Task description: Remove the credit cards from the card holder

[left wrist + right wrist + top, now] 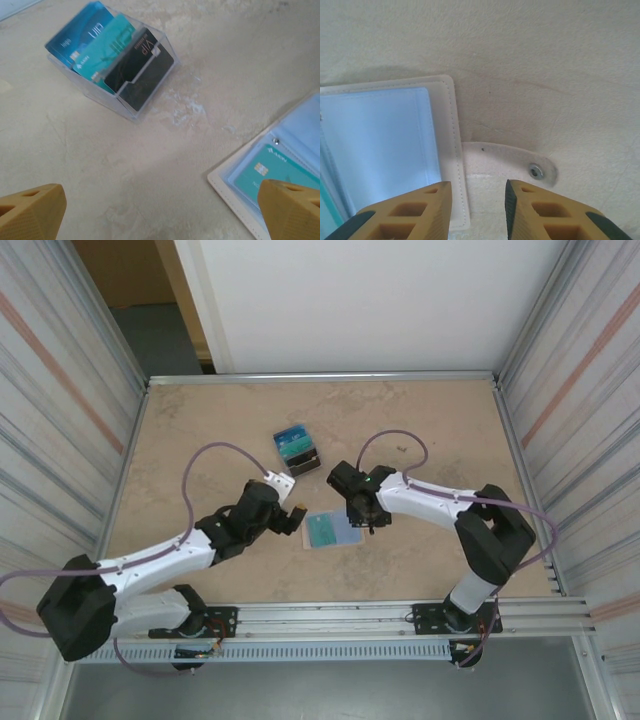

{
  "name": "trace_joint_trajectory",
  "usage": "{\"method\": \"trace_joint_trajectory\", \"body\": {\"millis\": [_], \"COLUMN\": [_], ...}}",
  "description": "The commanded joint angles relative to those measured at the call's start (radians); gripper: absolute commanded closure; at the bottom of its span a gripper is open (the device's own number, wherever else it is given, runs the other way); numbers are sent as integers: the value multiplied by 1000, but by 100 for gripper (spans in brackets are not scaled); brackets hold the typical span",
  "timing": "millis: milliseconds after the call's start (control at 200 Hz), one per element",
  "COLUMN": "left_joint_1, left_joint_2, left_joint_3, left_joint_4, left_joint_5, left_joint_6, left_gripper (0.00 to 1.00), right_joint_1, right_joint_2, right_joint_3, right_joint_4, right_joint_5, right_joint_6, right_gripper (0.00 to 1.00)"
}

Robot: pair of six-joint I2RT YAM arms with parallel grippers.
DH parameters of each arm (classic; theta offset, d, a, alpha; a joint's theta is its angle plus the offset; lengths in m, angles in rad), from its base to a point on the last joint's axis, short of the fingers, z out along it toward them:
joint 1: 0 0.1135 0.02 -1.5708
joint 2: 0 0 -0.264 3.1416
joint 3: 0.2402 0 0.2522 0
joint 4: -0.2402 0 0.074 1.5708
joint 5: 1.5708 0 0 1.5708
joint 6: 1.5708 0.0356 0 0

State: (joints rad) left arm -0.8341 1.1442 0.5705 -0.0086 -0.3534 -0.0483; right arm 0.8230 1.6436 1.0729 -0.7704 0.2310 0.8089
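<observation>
The bench top (430, 420) is a pale beige, marbled slab with a thin metal edging. Ribbed metal panels stand along its left edge (60, 370) and its right edge (590, 360), and a plain white wall (370, 300) closes the far edge. Past the far left corner a gap shows grey floor (160, 335). A slotted metal rail (380, 618) runs along the near edge. The light is soft and even.

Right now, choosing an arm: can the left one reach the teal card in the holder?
Probably yes: the open left gripper hovers beside the open card holder, nothing blocking its teal card.
</observation>
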Motion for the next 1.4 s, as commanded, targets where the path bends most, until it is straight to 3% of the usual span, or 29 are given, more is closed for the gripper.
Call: {"method": "trace_joint_trajectory", "body": {"millis": [0, 241, 546, 1398], "left_joint_1": [-19, -19, -19, -46], "left_joint_2": [35, 95, 202, 336], "left_joint_3": [3, -31, -16, 70], "left_joint_4": [-12, 59, 105, -6], "left_joint_5": [-55, -27, -4, -33], "left_joint_6": [-8, -75, -98, -64], "left_gripper": [1, 1, 1, 1], "right_joint_1": [-5, -12, -50, -108], "right_joint_2": [-70, -62, 81, 32], "right_joint_3": [-14, -30, -34, -179], "right_joint_4": [62, 286, 363, 513], "right_joint_5": [-42, -299, -461, -592], "right_joint_6": [12, -10, 29, 22], "right_gripper": [66, 75, 83, 77]}}
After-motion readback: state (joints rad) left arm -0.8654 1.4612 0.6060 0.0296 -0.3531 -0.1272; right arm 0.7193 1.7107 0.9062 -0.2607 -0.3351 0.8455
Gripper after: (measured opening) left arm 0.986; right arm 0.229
